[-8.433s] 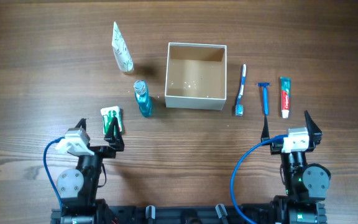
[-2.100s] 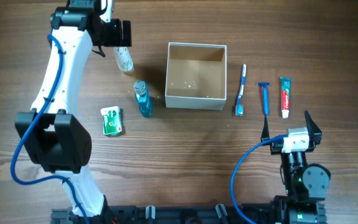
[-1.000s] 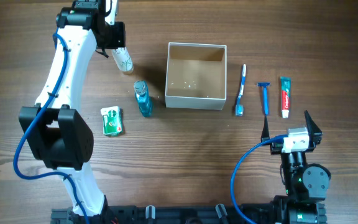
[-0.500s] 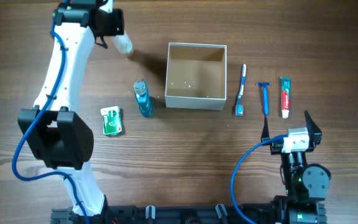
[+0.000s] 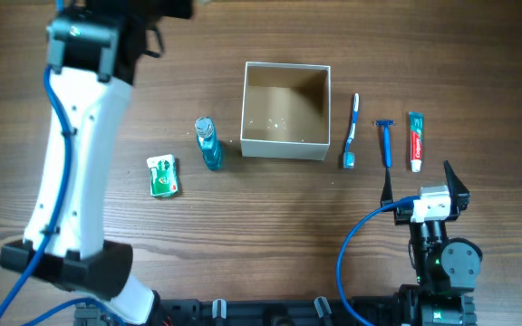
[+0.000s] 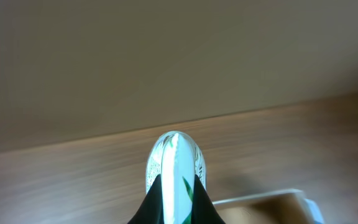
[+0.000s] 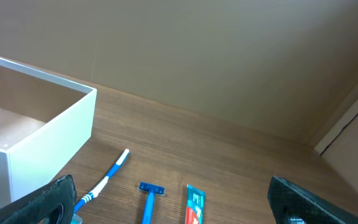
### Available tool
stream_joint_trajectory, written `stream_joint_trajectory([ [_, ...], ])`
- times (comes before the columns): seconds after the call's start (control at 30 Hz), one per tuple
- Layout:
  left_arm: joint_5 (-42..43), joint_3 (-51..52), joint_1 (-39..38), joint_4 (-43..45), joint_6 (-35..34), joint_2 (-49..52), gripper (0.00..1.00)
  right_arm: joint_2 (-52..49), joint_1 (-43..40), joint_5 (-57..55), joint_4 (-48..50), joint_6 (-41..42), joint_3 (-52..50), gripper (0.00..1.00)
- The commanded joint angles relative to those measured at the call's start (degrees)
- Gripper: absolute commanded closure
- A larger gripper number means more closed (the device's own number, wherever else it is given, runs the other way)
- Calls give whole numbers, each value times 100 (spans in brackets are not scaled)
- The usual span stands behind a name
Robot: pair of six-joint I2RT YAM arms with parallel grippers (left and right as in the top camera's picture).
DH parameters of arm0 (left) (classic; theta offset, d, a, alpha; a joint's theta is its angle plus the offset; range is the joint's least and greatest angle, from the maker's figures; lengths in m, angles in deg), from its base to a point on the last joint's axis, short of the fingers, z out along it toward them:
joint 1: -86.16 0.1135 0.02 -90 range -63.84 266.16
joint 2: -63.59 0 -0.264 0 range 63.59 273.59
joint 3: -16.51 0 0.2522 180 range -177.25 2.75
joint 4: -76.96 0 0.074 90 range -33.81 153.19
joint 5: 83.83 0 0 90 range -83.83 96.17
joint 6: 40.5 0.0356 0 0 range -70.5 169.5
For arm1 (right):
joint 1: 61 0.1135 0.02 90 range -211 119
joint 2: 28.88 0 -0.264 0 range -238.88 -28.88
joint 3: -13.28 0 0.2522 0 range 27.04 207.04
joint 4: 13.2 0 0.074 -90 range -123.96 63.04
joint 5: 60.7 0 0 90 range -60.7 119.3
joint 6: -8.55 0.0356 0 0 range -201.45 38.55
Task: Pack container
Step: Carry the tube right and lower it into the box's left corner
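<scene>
The container [image 5: 284, 147], a square white-walled box with a tan inside, stands at the table's middle back and holds nothing but a few specks. My left arm [image 5: 80, 118] is raised high at the back left, its gripper cut off by the overhead view's top edge. In the left wrist view my left gripper [image 6: 174, 210] is shut on a white tube with green leaf print [image 6: 174, 155], held in the air, with a corner of the container [image 6: 260, 199] below to the right. My right gripper [image 5: 420, 181] rests open near the front right, nothing between its fingers; its view shows the container's wall [image 7: 48, 143].
Left of the container lie a blue bottle [image 5: 208, 143] and a green sachet [image 5: 163, 175]. To its right a toothbrush [image 5: 352, 131], a blue razor [image 5: 386, 140] and a toothpaste tube [image 5: 415, 140] lie side by side, just beyond my right gripper.
My left arm has lifted the white tube off the table at the back left and risen toward the overhead camera. The right arm has not moved.
</scene>
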Motion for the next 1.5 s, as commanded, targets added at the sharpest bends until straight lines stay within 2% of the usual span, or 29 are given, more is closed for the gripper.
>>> stream_joint_trajectory([
  [0.0,72,-166,-625,31,-11,-114,96,46,24,-94,15,109,-7,0],
  [0.17,74,-166,-990,-275,-57,35,96,46,24,-94,15,109,-7,0],
  [0.4,210,-166,-1025,-1130,-337,315,96,46,24,-94,15,109,-7,0],
  [0.8,505,-166,-1086,-1458,-339,1056,96,46,24,-94,15,111,-7,0],
  [1.47,68,-166,-1147,-1034,-334,2050,96,46,24,-94,15,109,-7,0],
])
